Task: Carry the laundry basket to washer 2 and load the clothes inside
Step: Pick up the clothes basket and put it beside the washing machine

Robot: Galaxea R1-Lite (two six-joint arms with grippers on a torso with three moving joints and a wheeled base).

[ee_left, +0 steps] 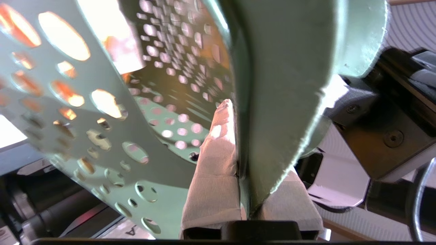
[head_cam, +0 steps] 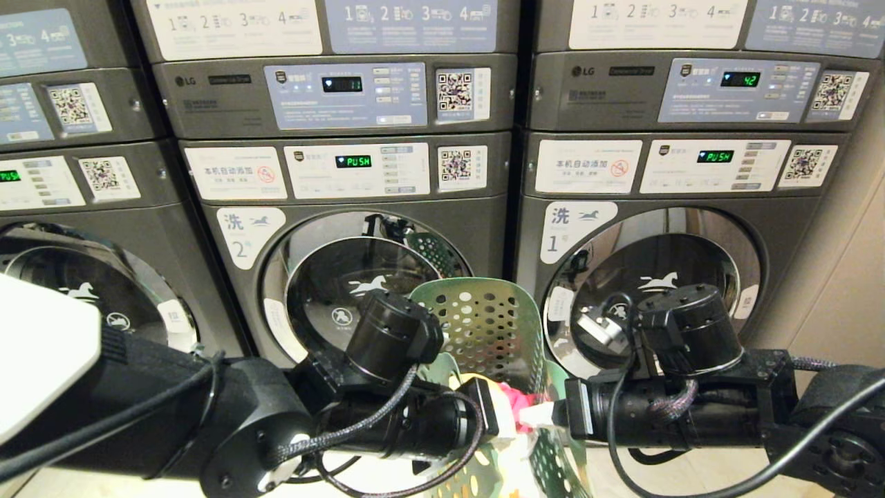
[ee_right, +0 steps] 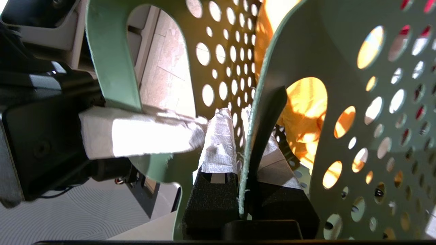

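The green perforated laundry basket [head_cam: 484, 325] hangs between my two arms in front of the washers, squeezed narrow. Washer 2 [head_cam: 366, 290], marked by its white label [head_cam: 242, 235], stands just behind and left of the basket, and its round glass door is closed. My left gripper [head_cam: 503, 420] [ee_left: 243, 143] is shut on the basket's wall [ee_left: 282, 68], one taped finger [ee_left: 218, 163] on each side. My right gripper [head_cam: 538, 415] [ee_right: 236, 115] is shut on the opposite wall [ee_right: 340, 51]. The clothes lie inside: a yellow-orange garment [ee_right: 303, 102] and a pink one [head_cam: 515, 400] show.
Washer 1 [head_cam: 650, 277] stands to the right of washer 2, its door closed too. A third like washer [head_cam: 90, 290] is at the far left. Dryers with lit panels [head_cam: 342, 84] are stacked above. A beige wall [head_cam: 850, 290] closes the right side.
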